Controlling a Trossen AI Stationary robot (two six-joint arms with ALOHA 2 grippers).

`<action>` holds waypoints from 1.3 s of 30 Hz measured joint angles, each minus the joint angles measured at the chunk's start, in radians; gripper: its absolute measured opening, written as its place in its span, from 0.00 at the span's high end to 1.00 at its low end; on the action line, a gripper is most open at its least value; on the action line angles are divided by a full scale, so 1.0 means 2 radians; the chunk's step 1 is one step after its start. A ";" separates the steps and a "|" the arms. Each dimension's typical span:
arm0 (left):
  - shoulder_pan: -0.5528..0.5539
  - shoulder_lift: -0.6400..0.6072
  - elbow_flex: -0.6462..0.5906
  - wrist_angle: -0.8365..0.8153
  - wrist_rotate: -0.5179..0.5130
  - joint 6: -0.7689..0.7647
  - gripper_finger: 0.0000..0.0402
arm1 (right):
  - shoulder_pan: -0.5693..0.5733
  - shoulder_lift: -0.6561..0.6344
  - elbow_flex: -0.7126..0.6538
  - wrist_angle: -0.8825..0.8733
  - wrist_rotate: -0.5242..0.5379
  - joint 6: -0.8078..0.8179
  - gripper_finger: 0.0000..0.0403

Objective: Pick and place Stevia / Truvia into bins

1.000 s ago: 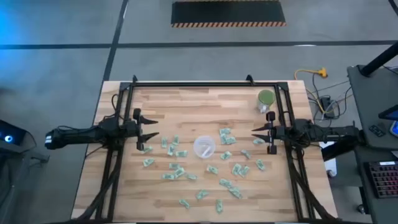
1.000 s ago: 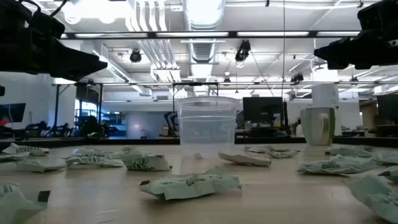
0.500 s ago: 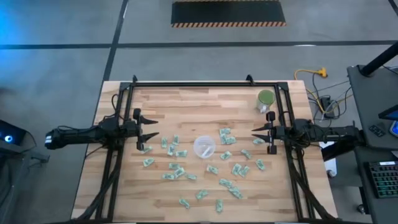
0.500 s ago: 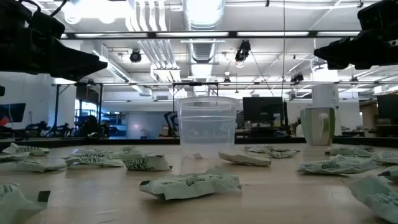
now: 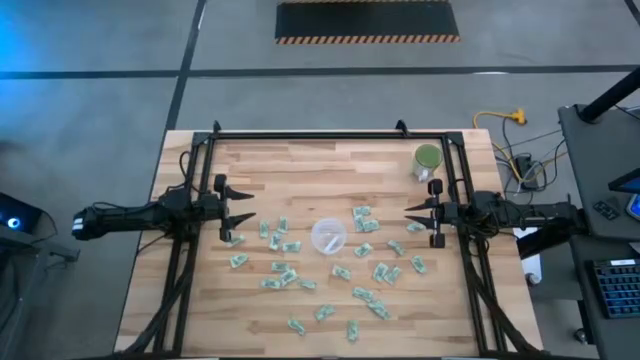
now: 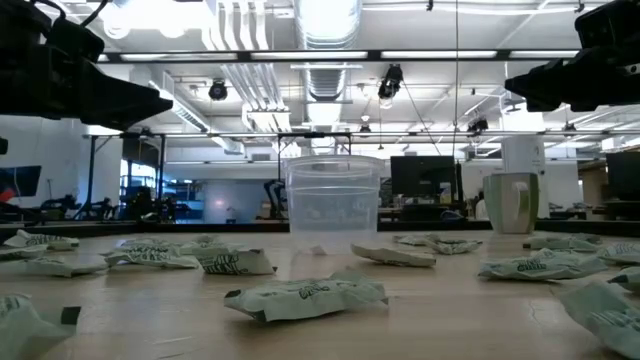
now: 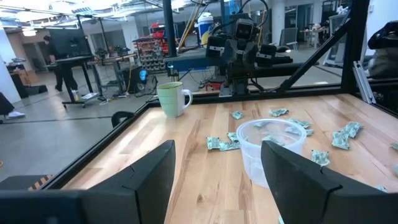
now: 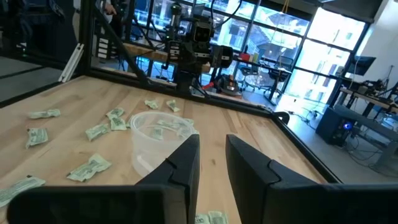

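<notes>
Robotics laboratory in an open industrial hall. A butcher-block table point(image 5: 300, 170) in a black metal frame point(image 5: 330, 133) stands on grey concrete floor with hazard-striped matting point(image 5: 367, 22). Exposed ceiling ducts point(image 6: 325, 25) and strip lights hang overhead; workbenches with monitors point(image 6: 425, 175), cabling and glass walls point(image 8: 298, 43) lie beyond.

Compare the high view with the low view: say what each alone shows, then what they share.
High view only: both arms whole, the left gripper open at the table's left edge, the right gripper with a narrow gap at its right edge, both empty.
Low view only: the room behind.
Both: the clear cup mid-table, scattered packets around it, and the green mug.
</notes>
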State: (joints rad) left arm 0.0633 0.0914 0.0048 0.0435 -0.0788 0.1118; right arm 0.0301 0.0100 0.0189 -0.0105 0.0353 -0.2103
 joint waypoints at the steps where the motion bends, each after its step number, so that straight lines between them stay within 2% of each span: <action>1: 0.000 0.000 0.000 0.000 0.000 0.000 0.45 | 0.000 0.000 0.000 0.000 0.000 0.000 0.83; 32: 0.000 0.000 0.000 0.000 0.000 0.000 0.45 | 0.000 0.000 0.000 0.000 0.000 0.000 0.83; 39: 0.000 0.000 0.000 0.000 0.000 0.000 0.45 | 0.000 0.000 0.000 0.000 -0.003 0.105 0.83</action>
State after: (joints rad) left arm 0.0633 0.0914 0.0048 0.0433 -0.0789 0.1118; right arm 0.0303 0.0101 0.0189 -0.0105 0.0284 -0.0007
